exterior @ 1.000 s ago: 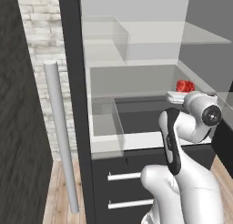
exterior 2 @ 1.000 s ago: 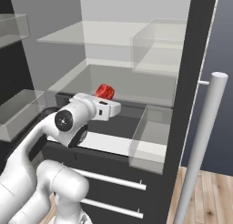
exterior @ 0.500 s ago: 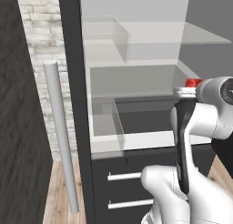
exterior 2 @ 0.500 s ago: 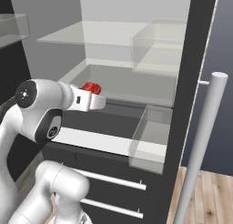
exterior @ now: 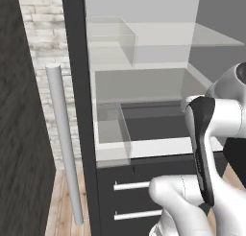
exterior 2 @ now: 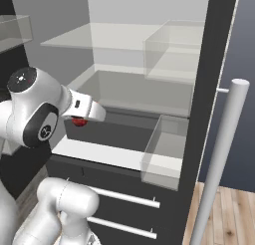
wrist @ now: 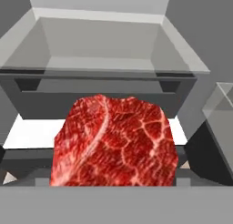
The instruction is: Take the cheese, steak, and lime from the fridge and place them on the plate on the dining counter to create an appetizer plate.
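Steak (wrist: 113, 143) held in hand's gripper — open fridge (wrist: 109, 50) shelf space behind it.

No legible text, label, brand, number or sign appears on any surface in these views.

Flat, even rendered light; no visible source. Fridge (exterior: 144, 62) interior pale and bright, door frame and drawers dark. Soft shading under clear shelves, no hard shadows. No glare. Edges slightly soft, low resolution. Steak (wrist: 113, 141) close to hand camera, marbling slightly blurred.
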### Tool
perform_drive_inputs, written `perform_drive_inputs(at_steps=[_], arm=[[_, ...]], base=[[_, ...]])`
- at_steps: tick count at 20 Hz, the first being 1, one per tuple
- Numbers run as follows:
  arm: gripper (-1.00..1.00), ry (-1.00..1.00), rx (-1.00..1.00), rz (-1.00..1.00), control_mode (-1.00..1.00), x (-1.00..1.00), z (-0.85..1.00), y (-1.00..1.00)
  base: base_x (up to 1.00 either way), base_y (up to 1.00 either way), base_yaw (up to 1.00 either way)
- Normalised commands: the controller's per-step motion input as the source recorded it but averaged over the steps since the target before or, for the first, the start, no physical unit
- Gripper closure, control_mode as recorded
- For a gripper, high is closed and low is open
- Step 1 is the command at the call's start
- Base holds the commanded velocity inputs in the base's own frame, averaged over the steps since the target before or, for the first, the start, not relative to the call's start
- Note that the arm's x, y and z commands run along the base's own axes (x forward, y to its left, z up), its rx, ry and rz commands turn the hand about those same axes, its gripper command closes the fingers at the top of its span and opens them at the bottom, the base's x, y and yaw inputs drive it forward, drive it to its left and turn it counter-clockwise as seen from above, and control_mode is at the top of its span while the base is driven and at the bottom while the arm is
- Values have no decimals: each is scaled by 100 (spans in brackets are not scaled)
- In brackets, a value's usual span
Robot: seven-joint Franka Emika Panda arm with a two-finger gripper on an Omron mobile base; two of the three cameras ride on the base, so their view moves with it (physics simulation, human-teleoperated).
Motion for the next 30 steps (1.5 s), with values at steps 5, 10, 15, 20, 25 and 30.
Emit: perform_drive_inputs(at_steps=[5,10,15,20,25,30], arm=[[100,11,6,4,-100,2,-32,0],[100,0,0,0,100,-5,-9,0],[100,0,0,0,100,0,0,0],[100,0,0,0,100,0,0,0],[100,0,0,0,100,0,0,0],[100,0,0,0,100,0,0,0]], base=[[0,0,0],[-52,0,0],[-100,9,-3],[-100,46,-33],[-100,53,-67],[-100,45,-69]])
